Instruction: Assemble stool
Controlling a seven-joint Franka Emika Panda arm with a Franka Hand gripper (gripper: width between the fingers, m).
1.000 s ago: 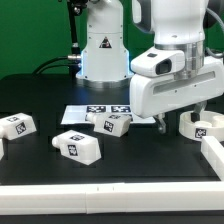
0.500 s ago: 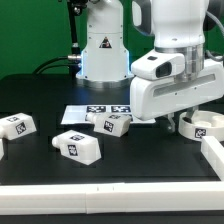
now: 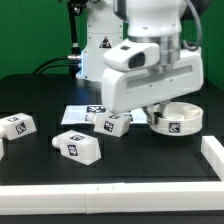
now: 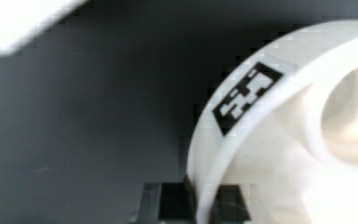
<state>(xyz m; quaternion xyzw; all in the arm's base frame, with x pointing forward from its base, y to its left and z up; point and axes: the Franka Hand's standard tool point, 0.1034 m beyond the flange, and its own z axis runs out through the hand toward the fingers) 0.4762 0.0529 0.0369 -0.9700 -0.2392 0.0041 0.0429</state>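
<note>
The stool's round white seat (image 3: 180, 120) lies at the exterior view's right, with a square tag on its side wall. My gripper (image 3: 152, 116) reaches down at the seat's left edge, its fingers mostly hidden by the hand. In the wrist view the gripper (image 4: 199, 200) is shut on the seat (image 4: 291, 120): the thin rim wall stands between the two dark fingers (image 4: 165, 202). Three chunky white tagged legs lie loose on the black table: one at the far left (image 3: 15, 127), one near the front (image 3: 78, 146), one in the middle (image 3: 112, 124).
The marker board (image 3: 88, 109) lies flat behind the middle leg. A raised white border (image 3: 214, 152) runs along the table's front and right. The arm's white base (image 3: 100, 50) stands at the back.
The jaws have closed onto the seat's rim. The hand has swung toward the exterior view's left, and the seat has moved left with it.
</note>
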